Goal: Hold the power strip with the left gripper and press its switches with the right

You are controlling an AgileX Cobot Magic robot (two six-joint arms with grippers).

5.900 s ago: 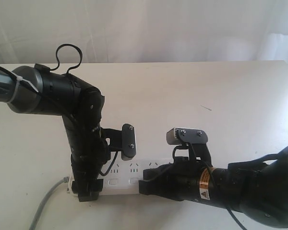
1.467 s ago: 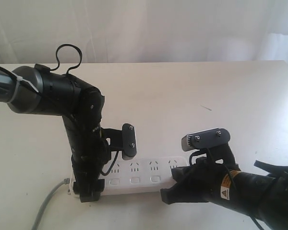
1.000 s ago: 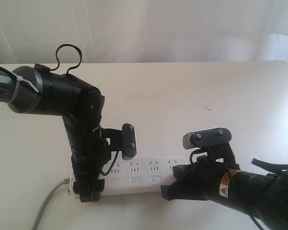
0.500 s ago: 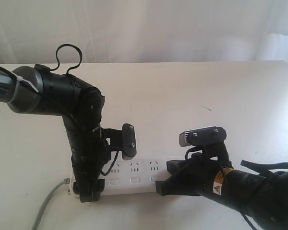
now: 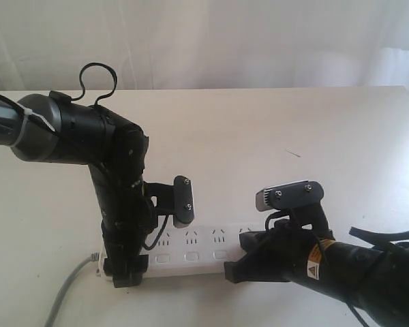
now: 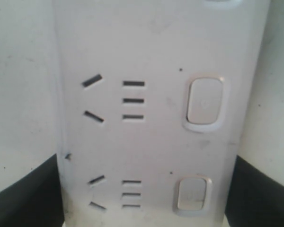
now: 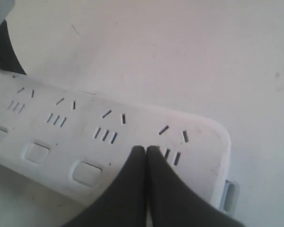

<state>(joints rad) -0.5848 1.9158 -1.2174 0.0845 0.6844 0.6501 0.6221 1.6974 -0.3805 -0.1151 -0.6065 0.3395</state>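
**Power strip clamped at cord end while closed right gripper is poised over its far end**

Exterior view: the power strip (image 5: 191, 251) is seen lying flat on the white table (image 5: 273, 129), with its grey cord (image 5: 67, 293) trailing from one end. That cord end is straddled by the left gripper (image 5: 123, 267), whose jaws are closed across the strip's width. The strip's opposite end is covered by the right gripper (image 5: 235, 262). Three switches (image 5: 191, 257) are left showing on the strip between the two grippers.

Left wrist view: the frame is filled by the strip, and a black jaw is pressed against each of its long edges, so a firm hold is indicated. One button (image 6: 204, 101) is shown beside its socket group, with a second button nearer the jaws.

Right wrist view: the right gripper's fingertips (image 7: 136, 161) are shown shut together on nothing, forming one blunt point over the strip by its last socket groups. Whether the plastic is touched cannot be told. The nearest uncovered switch (image 7: 87, 171) lies just beside the tip, toward the cord end; the end switch is hidden under the fingers.

The pressing step is judged to be in hand. It would be done best with the closed tip centred on a button, clear of the socket slots, and pushed straight down. The clamp at the cord end should be held firm so the strip is neither tipped nor slid.
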